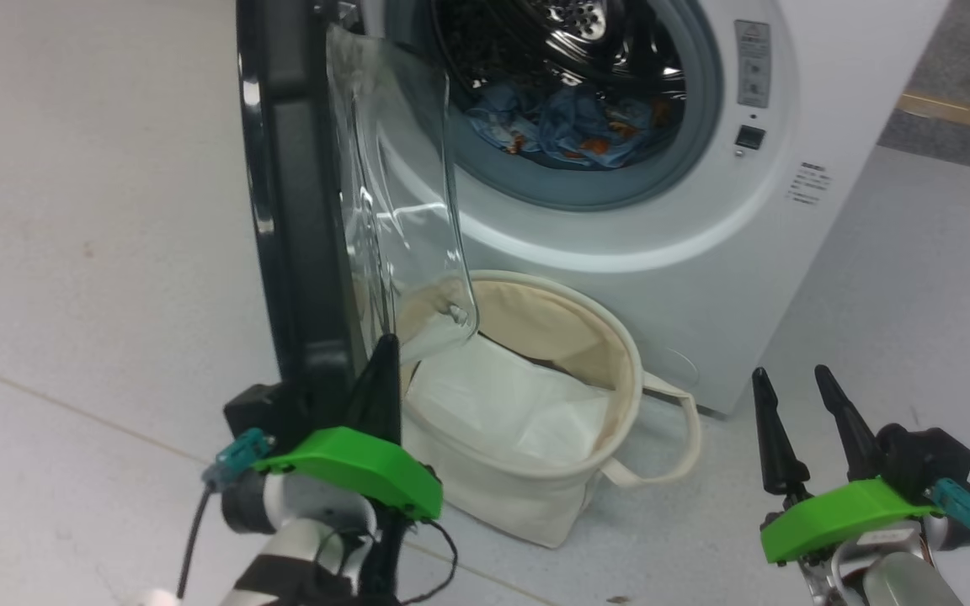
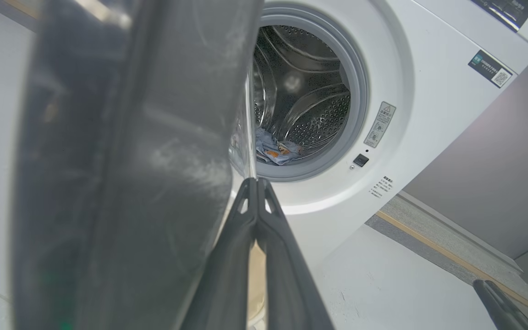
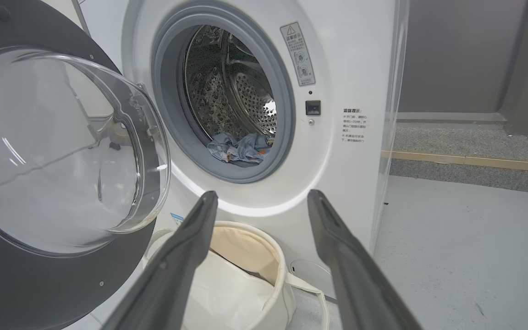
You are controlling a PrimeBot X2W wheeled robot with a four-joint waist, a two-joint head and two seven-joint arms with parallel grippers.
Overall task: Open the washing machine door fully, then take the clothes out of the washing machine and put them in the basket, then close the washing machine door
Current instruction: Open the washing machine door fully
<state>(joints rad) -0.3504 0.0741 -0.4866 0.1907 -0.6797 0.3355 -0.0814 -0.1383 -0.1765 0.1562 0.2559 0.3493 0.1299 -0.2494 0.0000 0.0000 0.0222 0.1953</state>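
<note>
Where the washing machine (image 1: 704, 252) stands on pale floor (image 1: 72, 210), its door (image 1: 300, 210) juts out roughly square to the front. Cream basket (image 1: 620, 353) sits below the opening, partly under the door glass. Blue clothes (image 1: 569, 122) lie low in the drum (image 1: 586, 25). Left gripper (image 1: 386, 353): fingers pressed together, empty, tip beside the door's lower inner rim. Right gripper (image 1: 791, 374): fingers spread, empty, right of the basket.

washing machine door (image 1: 300, 210): glossy black plastic rim, clear smooth glass centre
washing machine (image 1: 704, 244): smooth white casing, matt grey rubber ring
drum (image 3: 241, 96): shiny perforated steel
clothes (image 1: 569, 122): soft crumpled cloth
basket (image 1: 527, 497): matt cream canvas
</note>
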